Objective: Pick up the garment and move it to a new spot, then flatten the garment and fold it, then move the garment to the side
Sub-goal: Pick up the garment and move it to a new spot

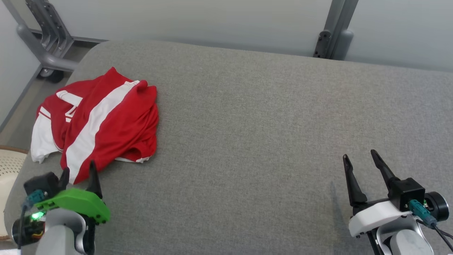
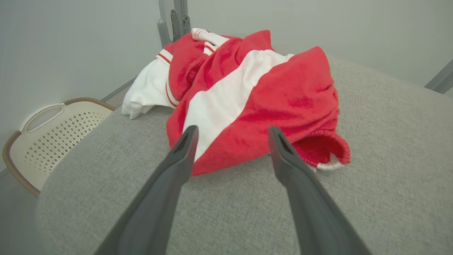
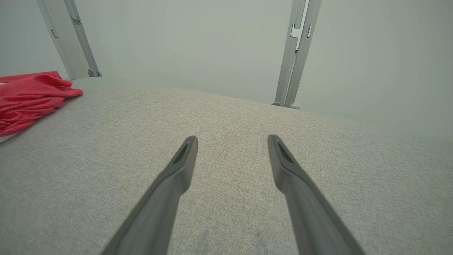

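A red garment [image 1: 116, 120] with a broad white stripe and white sleeves lies crumpled at the left of the grey cushioned surface [image 1: 269, 117]. My left gripper [image 1: 78, 170] stands open just in front of the garment's near edge, its fingertips at the red hem. In the left wrist view the garment [image 2: 283, 95] bulks up right beyond the open left gripper [image 2: 231, 132], nothing between the fingers. My right gripper [image 1: 358, 156] is open over bare cushion at the lower right, far from the garment. In the right wrist view the right gripper [image 3: 231, 139] is open, and the garment [image 3: 28, 95] shows at the left edge.
A cream perforated basket [image 2: 53, 134] with a brown rim stands off the cushion's left edge [image 1: 9, 166]. Grey metal frame posts [image 1: 334, 32] rise behind the cushion against a pale wall. The cushion's left corner is rounded and drops to the floor.
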`<state>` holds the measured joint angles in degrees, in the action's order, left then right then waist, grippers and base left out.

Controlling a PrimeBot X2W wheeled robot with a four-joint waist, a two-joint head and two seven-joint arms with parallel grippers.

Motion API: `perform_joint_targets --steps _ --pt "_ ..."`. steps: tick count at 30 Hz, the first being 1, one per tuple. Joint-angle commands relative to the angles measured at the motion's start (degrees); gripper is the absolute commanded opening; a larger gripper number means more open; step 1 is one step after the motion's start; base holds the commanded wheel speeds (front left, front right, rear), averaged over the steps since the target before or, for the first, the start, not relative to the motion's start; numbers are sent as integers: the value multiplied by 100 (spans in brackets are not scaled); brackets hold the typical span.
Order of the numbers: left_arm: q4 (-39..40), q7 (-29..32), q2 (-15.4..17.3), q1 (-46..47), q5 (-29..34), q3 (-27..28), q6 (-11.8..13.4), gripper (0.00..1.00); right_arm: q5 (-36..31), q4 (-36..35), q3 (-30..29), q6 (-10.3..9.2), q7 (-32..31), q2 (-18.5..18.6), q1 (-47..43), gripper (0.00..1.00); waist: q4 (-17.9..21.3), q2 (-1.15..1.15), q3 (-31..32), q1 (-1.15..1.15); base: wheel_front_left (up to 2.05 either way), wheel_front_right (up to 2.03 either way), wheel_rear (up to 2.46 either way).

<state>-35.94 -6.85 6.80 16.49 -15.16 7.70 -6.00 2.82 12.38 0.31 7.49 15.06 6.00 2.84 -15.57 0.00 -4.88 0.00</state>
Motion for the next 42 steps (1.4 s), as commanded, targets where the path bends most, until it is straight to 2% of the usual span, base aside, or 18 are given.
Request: perform_joint_targets --steps 1,7,10,11,12,13,18,22,25,29,36,42 --pt "-133 120 70 257 -129 85 58 100 27 -28 7 0 18 48 120 100 212 0 -429 0 0 0 0" --pt "-828 789 319 959 -325 340 415 100 87 -62 100 0 19 155 374 100 423 0 -946 0 0 0 0" --pt "-1143 1086 397 1169 -471 448 504 100 123 -39 118 0 18 159 473 100 523 0 -1055 0 0 0 0" --pt "-1218 1153 420 1210 -512 470 504 89 129 -27 112 0 18 151 487 100 553 0 -1066 0 0 0 0" --pt "-1291 1218 446 1228 -520 490 523 41 135 -18 102 0 18 138 482 100 576 0 -1062 0 0 0 0" --pt "-1350 1260 475 1224 -520 492 520 0 141 -3 92 0 18 122 467 100 596 0 -1046 0 0 0 0" --pt "-1455 1274 627 1066 -653 596 474 0 173 41 36 0 19 66 337 100 644 0 -851 0 0 0 0" --pt "-1002 1035 791 941 -646 618 375 0 171 75 -14 0 18 1 233 100 621 0 -604 0 0 0 0" --pt "-319 1014 894 881 -556 537 356 0 144 91 9 0 19 -48 184 100 615 0 -474 0 0 0 0" --pt "921 1330 973 836 -388 346 407 0 124 76 99 0 19 -111 192 100 751 0 -328 0 0 0 0" --pt "3006 2381 1120 931 -431 55 369 0 212 92 155 0 18 -235 311 100 1422 0 -253 0 0 0 0" --pt "4083 3190 1190 1291 -549 -290 241 0 285 119 96 0 18 -290 304 100 2183 0 -310 0 0 0 0"
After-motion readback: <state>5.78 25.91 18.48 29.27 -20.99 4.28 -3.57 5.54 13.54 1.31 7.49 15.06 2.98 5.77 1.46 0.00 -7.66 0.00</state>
